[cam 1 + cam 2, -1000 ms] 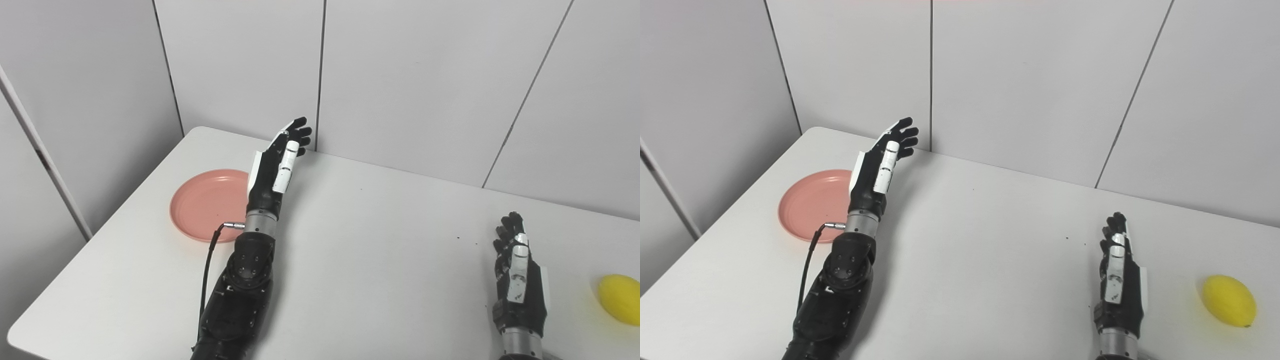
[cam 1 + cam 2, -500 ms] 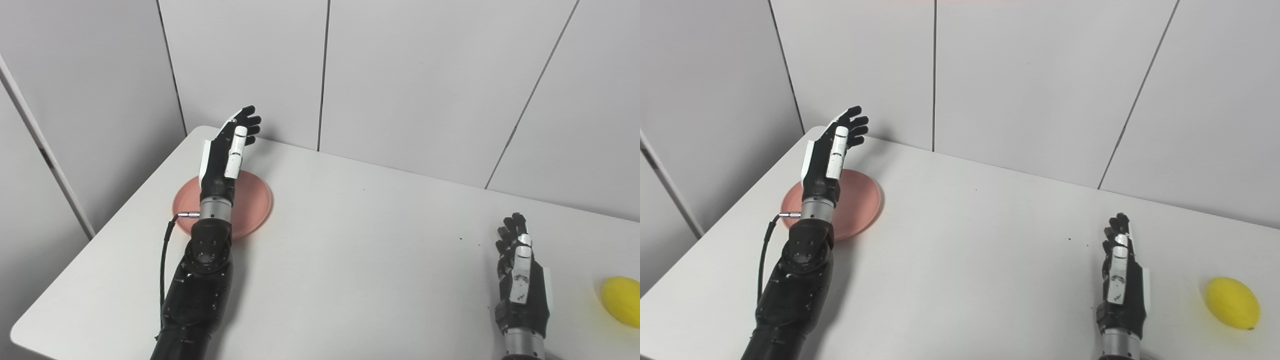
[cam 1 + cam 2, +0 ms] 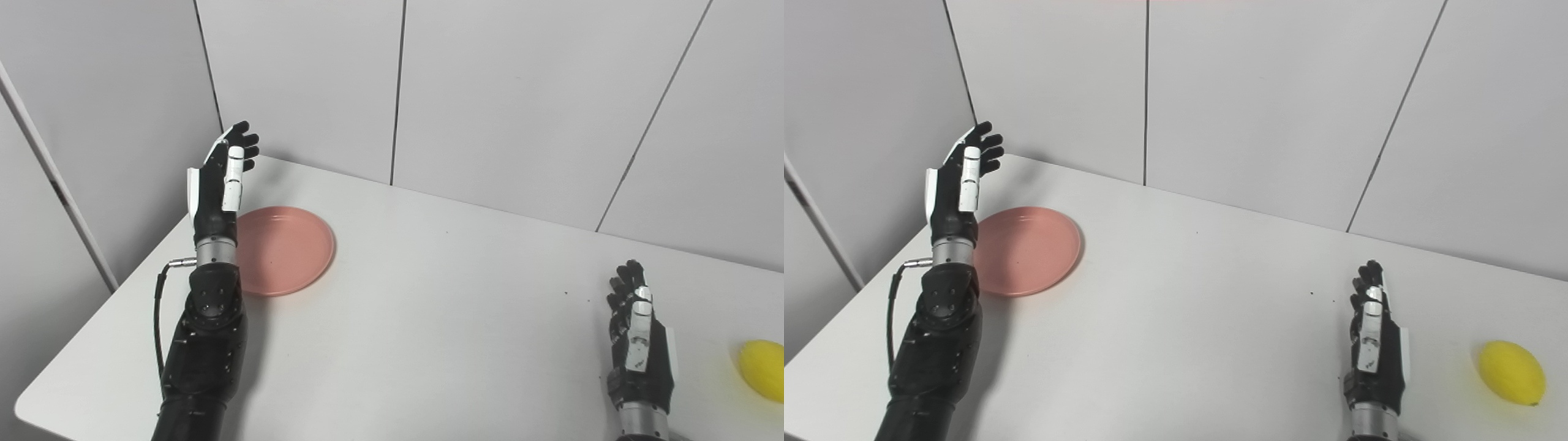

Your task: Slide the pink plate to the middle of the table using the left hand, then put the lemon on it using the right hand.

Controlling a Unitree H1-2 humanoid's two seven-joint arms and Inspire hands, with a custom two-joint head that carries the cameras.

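The right hand (image 3: 1373, 349) rests empty, fingers loose, on the near table (image 3: 1182, 318) beside the lemon (image 3: 1511, 372), while farther off the left hand (image 3: 217, 187) hovers empty and outstretched just left of the pink plate (image 3: 285, 248).

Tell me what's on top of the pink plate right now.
Nothing lies on the plate; its visible surface is bare. The left robot hand and wrist cover its left edge. The lemon sits on the table, far right.
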